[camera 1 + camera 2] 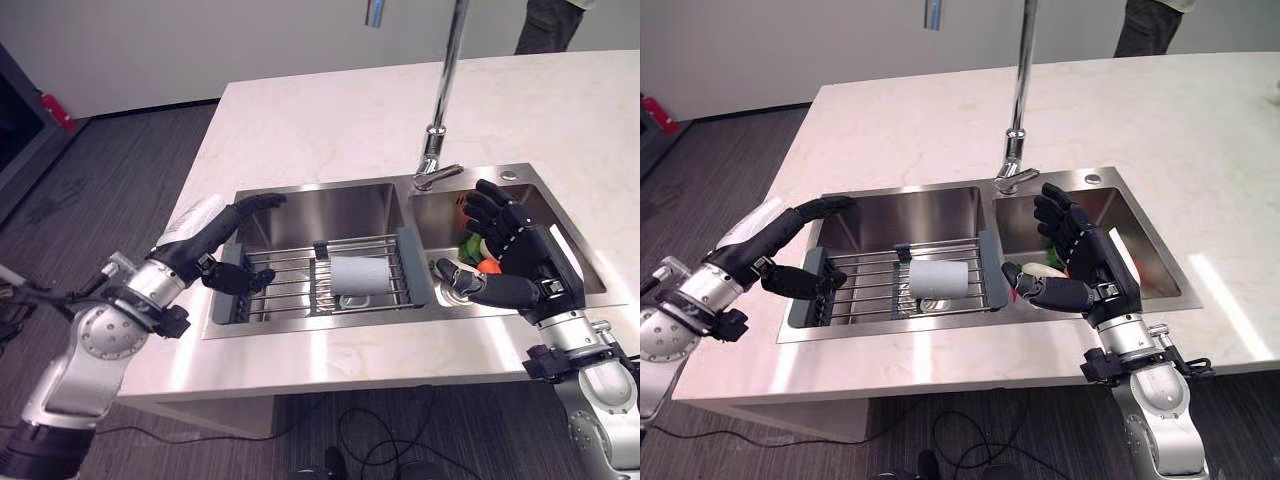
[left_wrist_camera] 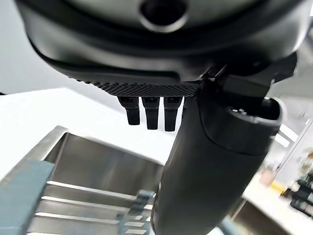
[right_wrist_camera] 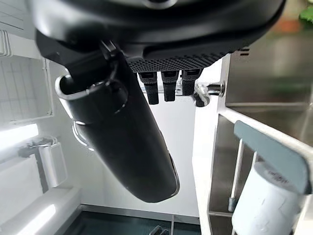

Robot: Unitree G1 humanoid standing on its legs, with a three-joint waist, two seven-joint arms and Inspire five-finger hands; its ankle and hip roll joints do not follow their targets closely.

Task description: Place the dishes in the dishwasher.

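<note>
A white cup (image 1: 358, 275) lies on its side on the wire rack (image 1: 285, 262) that spans the left basin of the steel sink (image 1: 330, 332). My left hand (image 1: 215, 245) hovers open at the rack's left end, fingers straight over the basin's corner and thumb by the grey end piece. My right hand (image 1: 515, 262) is open with fingers spread above the right basin. It hides most of the things there; green (image 1: 469, 246) and orange (image 1: 488, 266) pieces peek out beside it. The right wrist view shows the cup (image 3: 266, 205) behind the rack's grey end.
A tall chrome tap (image 1: 445, 90) rises behind the divider between the basins. The pale marble counter (image 1: 320, 120) surrounds the sink, and its front edge lies close to me. A person (image 1: 545, 25) stands at the far right behind the counter.
</note>
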